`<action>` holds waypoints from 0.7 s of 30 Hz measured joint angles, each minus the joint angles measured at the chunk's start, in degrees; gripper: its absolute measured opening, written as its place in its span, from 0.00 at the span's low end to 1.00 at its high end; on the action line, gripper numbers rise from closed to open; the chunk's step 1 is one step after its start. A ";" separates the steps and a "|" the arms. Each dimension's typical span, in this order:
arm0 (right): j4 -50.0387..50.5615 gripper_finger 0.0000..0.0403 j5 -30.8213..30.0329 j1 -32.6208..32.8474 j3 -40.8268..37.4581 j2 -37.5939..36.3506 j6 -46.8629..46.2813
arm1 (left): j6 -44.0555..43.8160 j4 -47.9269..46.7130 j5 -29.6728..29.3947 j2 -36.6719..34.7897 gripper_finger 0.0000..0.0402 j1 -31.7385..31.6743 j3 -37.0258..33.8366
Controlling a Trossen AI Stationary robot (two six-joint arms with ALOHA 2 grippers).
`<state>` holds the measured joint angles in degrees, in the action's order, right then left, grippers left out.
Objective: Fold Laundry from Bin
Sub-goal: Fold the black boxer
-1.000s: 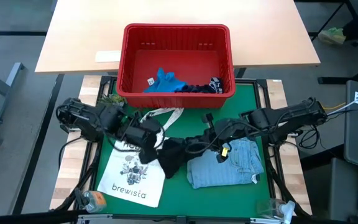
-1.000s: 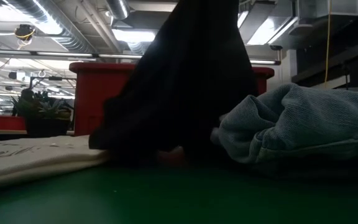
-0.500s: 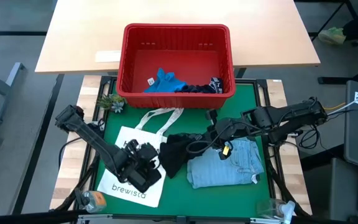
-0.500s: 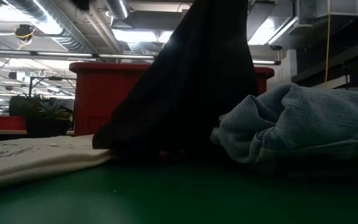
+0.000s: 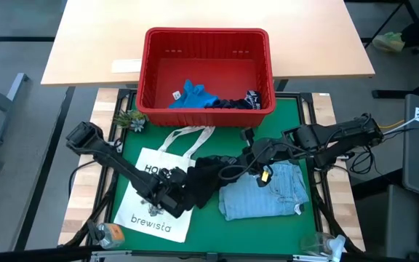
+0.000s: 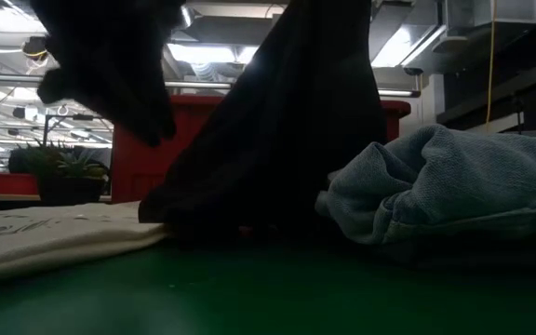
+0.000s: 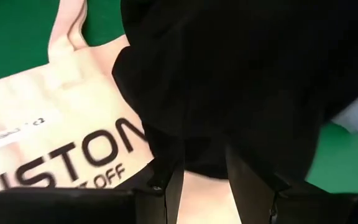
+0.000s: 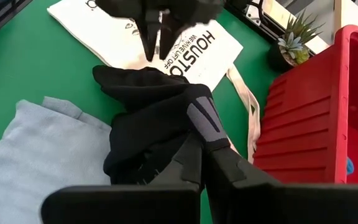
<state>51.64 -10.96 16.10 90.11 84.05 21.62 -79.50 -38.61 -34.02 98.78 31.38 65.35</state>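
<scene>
We hold a dark garment (image 5: pixel 206 182) with our right gripper (image 8: pixel 197 149), whose fingers are pressed together, pinching a fold of the cloth and lifting it into a peak so the rest hangs down to the green counter (image 5: pixel 297 116). That lift seems meant to let the piece drape open for spreading. Our left gripper (image 7: pixel 202 163) reaches in from the left side of the counter, over the white tote bag (image 5: pixel 140 211), with its fingers spread a little around the garment's lower edge; they do not look closed on it yet, and we judge it is there to take a second corner. The denim garment (image 5: pixel 268 193) lies bunched just beside the dark piece, toward the right edge. The red bin (image 5: pixel 206 36) sits at the far edge, with a bright blue garment (image 5: pixel 191 94) and a dark one (image 5: pixel 235 102) inside, waiting their turn
</scene>
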 joint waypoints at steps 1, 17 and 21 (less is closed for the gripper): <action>0.00 0.01 0.00 0.00 -0.01 0.00 0.14 | 0.00 1.56 -0.02 0.00 0.28 -0.48 -0.97; -0.01 0.02 0.04 0.00 -0.04 0.02 1.01 | 2.08 8.10 1.60 0.00 0.28 -5.02 -6.50; 0.00 0.02 0.04 0.00 -0.04 0.04 1.04 | 2.11 11.06 1.63 0.00 0.28 -5.24 -7.93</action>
<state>51.64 -10.92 16.10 90.06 84.09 22.65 -77.40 -27.54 -32.39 98.78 26.14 57.43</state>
